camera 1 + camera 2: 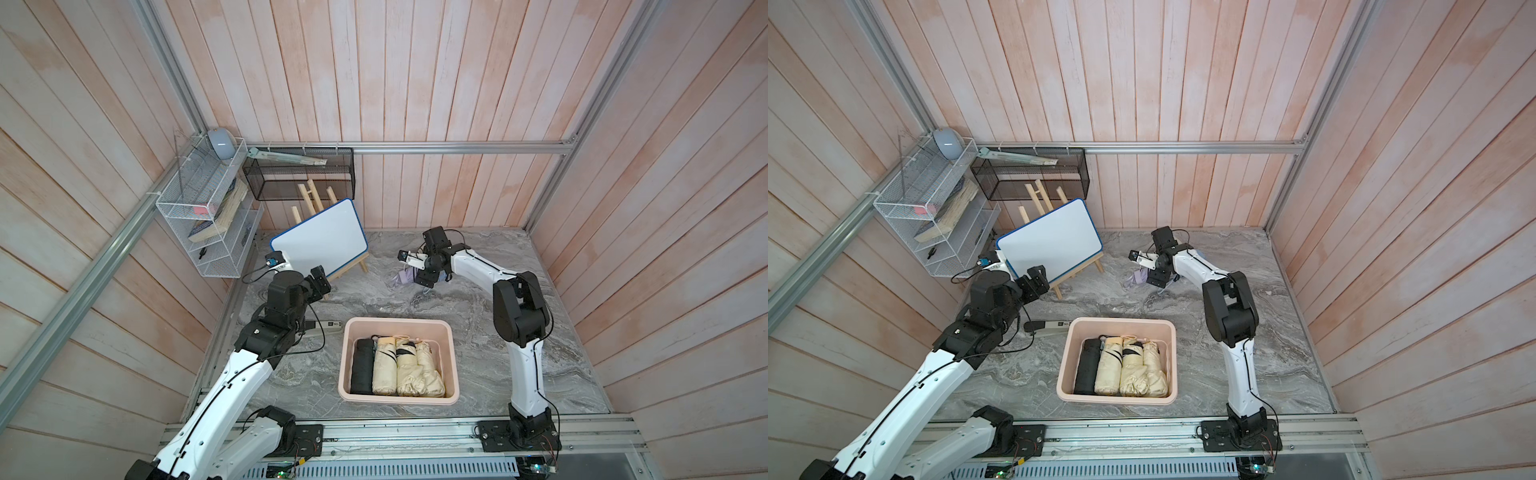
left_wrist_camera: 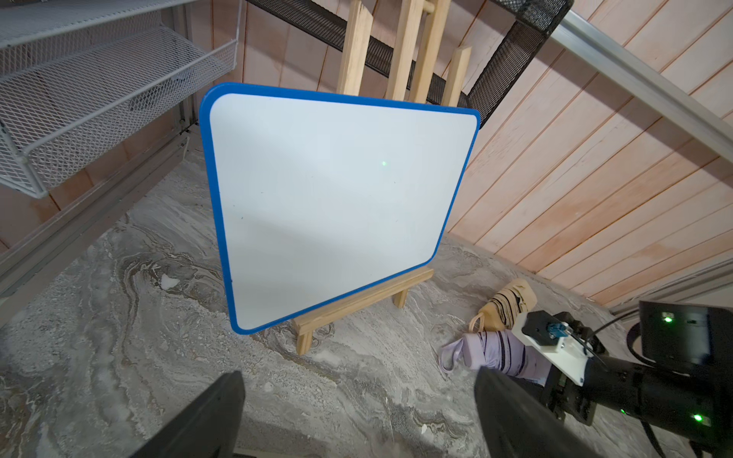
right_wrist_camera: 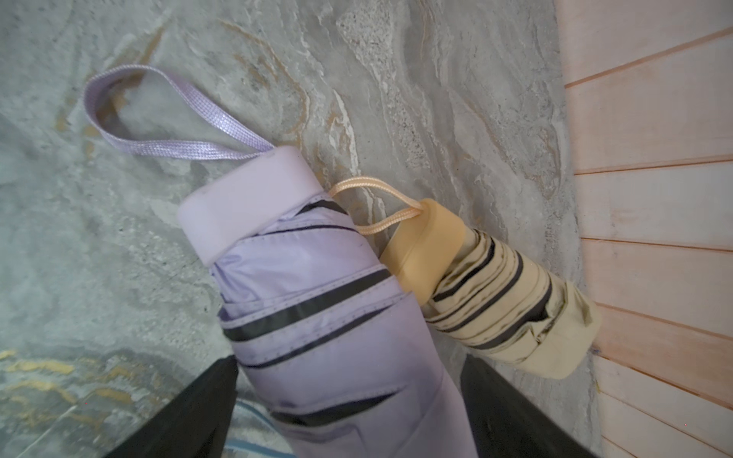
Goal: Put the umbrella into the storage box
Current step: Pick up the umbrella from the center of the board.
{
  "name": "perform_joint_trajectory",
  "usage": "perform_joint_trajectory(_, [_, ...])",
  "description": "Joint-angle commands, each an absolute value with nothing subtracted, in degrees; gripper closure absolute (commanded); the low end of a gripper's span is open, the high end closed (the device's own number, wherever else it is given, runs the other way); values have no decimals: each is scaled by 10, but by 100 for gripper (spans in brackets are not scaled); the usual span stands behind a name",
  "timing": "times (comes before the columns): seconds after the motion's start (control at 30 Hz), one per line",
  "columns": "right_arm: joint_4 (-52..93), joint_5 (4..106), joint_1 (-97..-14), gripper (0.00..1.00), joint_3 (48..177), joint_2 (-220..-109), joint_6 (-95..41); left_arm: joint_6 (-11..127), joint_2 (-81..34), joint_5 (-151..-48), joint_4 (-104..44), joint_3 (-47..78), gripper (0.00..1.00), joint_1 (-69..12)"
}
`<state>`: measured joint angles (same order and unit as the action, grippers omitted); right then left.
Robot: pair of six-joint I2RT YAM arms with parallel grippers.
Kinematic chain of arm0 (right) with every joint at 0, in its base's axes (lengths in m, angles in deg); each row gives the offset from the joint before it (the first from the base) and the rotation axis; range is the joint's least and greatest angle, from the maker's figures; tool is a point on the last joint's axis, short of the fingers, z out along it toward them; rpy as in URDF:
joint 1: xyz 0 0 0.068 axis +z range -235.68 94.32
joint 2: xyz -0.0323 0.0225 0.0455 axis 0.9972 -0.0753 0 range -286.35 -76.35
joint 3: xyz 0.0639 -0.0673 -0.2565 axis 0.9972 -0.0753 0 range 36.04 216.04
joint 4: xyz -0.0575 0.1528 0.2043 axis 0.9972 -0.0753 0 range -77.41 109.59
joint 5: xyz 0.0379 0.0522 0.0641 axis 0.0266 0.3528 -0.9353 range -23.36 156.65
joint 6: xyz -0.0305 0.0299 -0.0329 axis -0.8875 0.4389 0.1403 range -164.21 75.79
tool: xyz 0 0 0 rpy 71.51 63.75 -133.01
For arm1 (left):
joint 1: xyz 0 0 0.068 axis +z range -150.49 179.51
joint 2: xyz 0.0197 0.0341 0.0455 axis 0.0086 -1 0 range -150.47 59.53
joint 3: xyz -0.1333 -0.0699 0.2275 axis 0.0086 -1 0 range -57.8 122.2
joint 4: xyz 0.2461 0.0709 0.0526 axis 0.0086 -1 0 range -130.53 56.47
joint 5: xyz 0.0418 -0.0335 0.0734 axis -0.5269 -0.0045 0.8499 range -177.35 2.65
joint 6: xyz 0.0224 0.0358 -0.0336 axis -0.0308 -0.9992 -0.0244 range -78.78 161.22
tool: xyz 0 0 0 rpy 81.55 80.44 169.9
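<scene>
in both top views my right end effector [image 1: 420, 281] sits low at the far part of the tabletop [image 1: 478, 365], over the lilac umbrella [image 1: 400, 279], whose strap end pokes out just past the fingers. the storage box [image 1: 395, 321] is well apart from it, back toward the arm bases. a black umbrella and three cream ones fill its floor side by side. the left end effector [image 1: 322, 284] hangs just in front of the whiteboard [image 1: 320, 239].

from the left wrist, that end effector's jaws are spread wide and empty, with the whiteboard on its wooden easel [image 2: 357, 299] straight ahead. a tan umbrella [image 2: 507, 299] lies just beyond the lilac one.

from the right wrist, the jaws stand wide on either side of the lilac umbrella's body, and the cloth fills the gap. i can't tell whether the pads touch, and i see no squeeze. the tan umbrella touches it on the side nearer the plank wall [image 3: 654, 198]. some blue-striped cloth [image 3: 254, 440] shows under it, close to the end effector.

i judge this to be the grasp step. next i need to close on the lilac body alone, lift clear of the tan neighbour, carry it back to the box and lay it on top of the row, since no floor slot looks free. the soft cloth may slip.

the tabletop is grey, marbled, hard and flat. pink plank walls close it in, with a white wire rack [image 1: 203, 216] and a black mesh basket [image 1: 299, 178] in the corner beyond the left end effector.
</scene>
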<state>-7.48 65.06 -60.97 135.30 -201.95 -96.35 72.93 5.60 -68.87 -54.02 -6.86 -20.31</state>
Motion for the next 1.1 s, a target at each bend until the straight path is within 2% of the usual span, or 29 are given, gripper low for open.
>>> perform_joint_trajectory(0.0, [-87, 625, -605, 6, 1372, -2045, -949, 729, 66, -677, -552, -54, 4, -198])
perform_joint_trajectory(0.4, [-89, 577, -606, 16, 1358, -2072, -916, 729, 81, -678, -565, -47, 4, -198])
perform_joint_trajectory(0.6, [-88, 563, -603, 16, 1346, -2076, -906, 738, 98, -677, -575, -51, 4, -198])
perform_joint_trajectory(1.07, [-127, 576, -568, 25, 1297, -1980, -810, 782, 153, -669, -603, -75, 4, -198])
